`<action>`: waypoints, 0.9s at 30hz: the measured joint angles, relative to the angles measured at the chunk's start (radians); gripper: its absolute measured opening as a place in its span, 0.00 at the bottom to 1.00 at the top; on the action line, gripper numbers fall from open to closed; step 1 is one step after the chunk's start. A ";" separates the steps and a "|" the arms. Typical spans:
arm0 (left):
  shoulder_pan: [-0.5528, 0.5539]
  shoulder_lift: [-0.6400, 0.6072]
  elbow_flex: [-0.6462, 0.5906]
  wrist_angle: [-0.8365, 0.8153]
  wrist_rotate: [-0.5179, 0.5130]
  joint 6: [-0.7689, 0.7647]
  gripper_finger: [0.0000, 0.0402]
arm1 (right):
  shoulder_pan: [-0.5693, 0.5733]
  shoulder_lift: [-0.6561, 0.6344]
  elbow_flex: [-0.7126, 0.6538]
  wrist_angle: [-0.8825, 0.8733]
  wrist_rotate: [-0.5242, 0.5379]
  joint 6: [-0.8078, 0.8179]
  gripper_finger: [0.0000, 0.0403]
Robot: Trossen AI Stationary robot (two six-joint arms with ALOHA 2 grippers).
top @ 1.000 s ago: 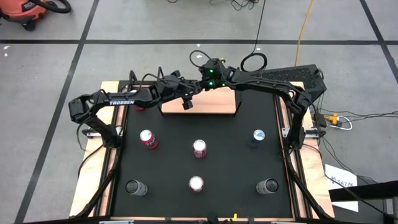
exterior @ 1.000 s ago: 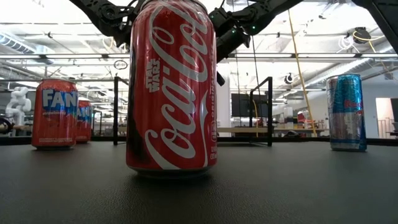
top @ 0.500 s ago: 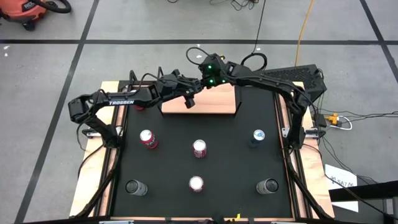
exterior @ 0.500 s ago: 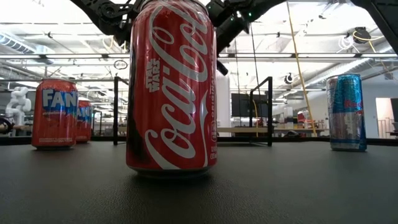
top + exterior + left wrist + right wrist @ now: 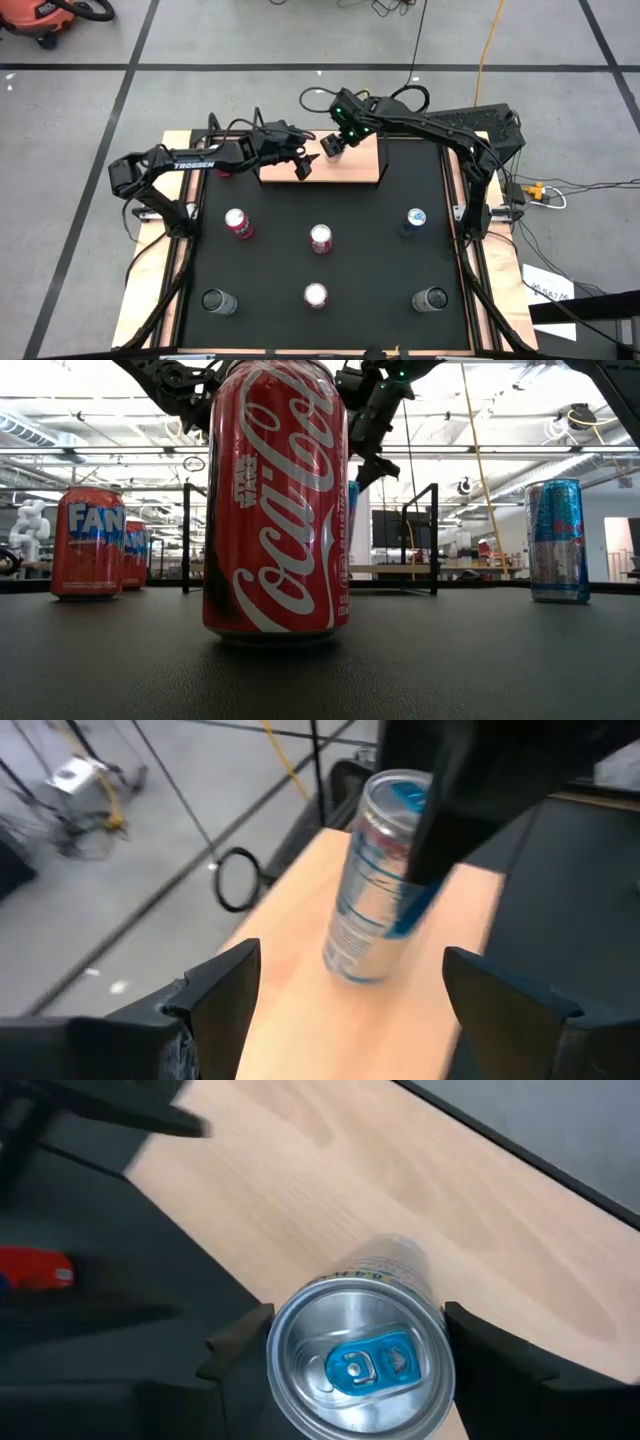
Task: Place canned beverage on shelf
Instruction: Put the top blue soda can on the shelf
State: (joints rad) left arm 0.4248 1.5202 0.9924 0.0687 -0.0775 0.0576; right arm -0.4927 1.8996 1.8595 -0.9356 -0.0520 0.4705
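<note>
Silver and blue can: we see it upright on the light wooden shelf, at the far middle of the table; in the high view it shows at, and in the low view only a thin strip of it shows past the big red can; we see its silver lid from above in the right wrist view.
Right gripper: it sits right over the can; its 2 fingers stand on either side of the lid, spread apart, and we cannot tell whether they touch the can's sides; in the left wrist view a dark finger crosses in front of the can's upper part.
Left gripper: it hovers over the left part of the shelf, just beside the can; its fingers are spread wide with nothing between them.
Shelf: light wood with thin black rods at the corners; we see only this 1 can on it.
Table: black top with wooden edges; 6 more cans stand on it in 2 rows, well apart from the shelf; 1 is the big red can closest to the low camera; another red can stands just left of the shelf, partly under the left arm.
</note>
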 joint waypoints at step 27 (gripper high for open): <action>0.000 -0.003 0.002 0.038 0.156 -0.025 0.77 | -0.012 0.031 -0.001 0.043 -0.107 -0.012 0.81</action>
State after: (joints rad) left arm 0.4248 1.5173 0.9941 0.1066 0.0788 0.0322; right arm -0.5048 1.9305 1.8587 -0.8928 -0.1589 0.4585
